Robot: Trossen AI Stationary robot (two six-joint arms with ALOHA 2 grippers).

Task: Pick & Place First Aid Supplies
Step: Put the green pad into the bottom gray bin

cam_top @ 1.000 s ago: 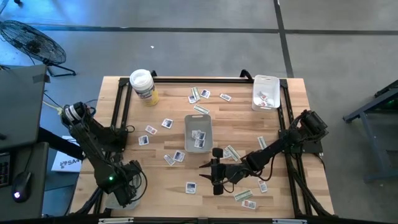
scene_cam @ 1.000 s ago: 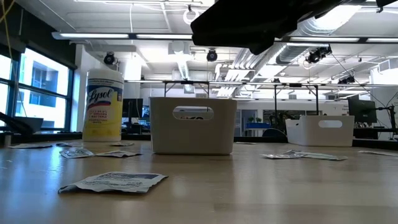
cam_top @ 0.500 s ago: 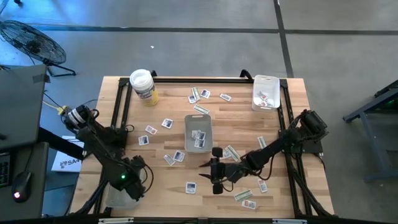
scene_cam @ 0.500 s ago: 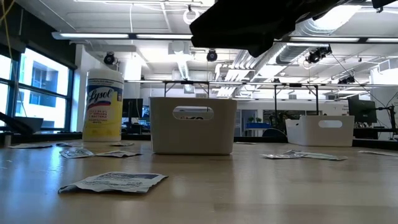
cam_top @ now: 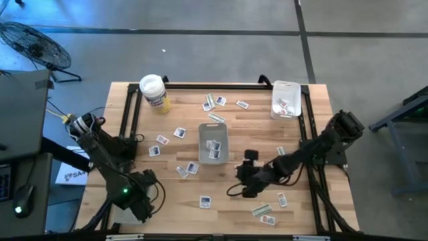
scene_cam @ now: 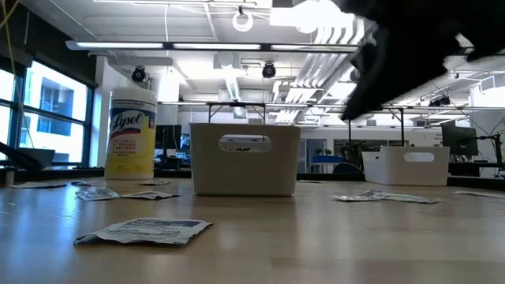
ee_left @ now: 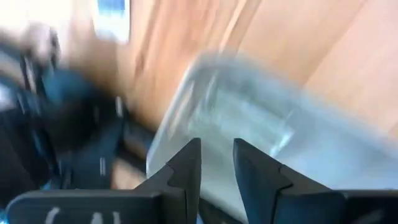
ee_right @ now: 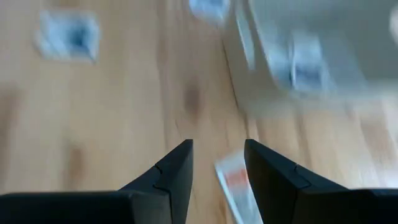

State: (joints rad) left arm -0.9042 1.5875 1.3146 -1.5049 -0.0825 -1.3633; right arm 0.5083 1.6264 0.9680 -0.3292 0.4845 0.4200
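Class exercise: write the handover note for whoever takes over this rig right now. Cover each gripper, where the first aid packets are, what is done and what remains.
Left gripper: open, empty, over a clear tray at the table's near left corner.
Right gripper: open, empty, low over the table near the centre tray.
Done: a few packets lie in the centre tray and in the far right tray.
Left: many packets scattered on the table.

Wooden table (cam_top: pixel 180 207) carries packets (cam_top: pixel 204 201), trays (cam_top: pixel 213 142), tub (cam_top: pixel 154 93).
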